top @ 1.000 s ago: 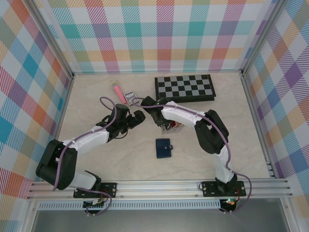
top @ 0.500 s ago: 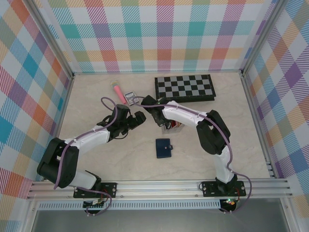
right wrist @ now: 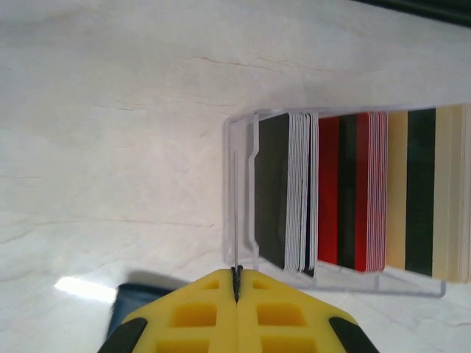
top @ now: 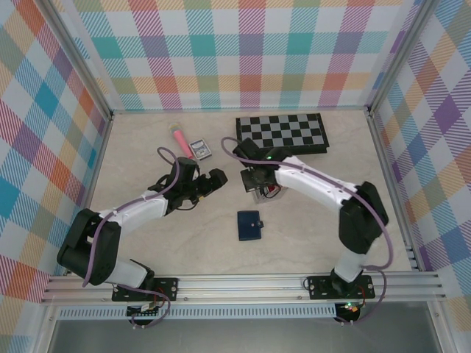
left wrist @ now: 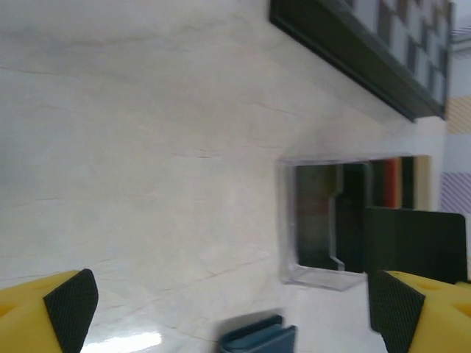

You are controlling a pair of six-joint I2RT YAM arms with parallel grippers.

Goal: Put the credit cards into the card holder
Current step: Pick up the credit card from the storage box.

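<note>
Credit cards point(right wrist: 353, 198): right end effector point(right wrist: 237, 283) clamps perhaps one; left end effector point(left wrist: 234, 309) gapes empty.

Lab cell: plaid walls point(top: 243, 51), aluminium frame point(top: 243, 283)

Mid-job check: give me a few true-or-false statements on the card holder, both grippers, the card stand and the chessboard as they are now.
1. The card holder lies closed on the table. True.
2. The left gripper is shut on a card. False: its jaws stand wide open and hold nothing.
3. The right gripper is shut on a thin card, seen edge-on at the front of the clear stand. True.
4. The stand is empty. False: it holds a row of cards in dark, white, red and tan.
5. The chessboard lies between the arms' bases. False: it lies at the far edge, by the back wall.
</note>
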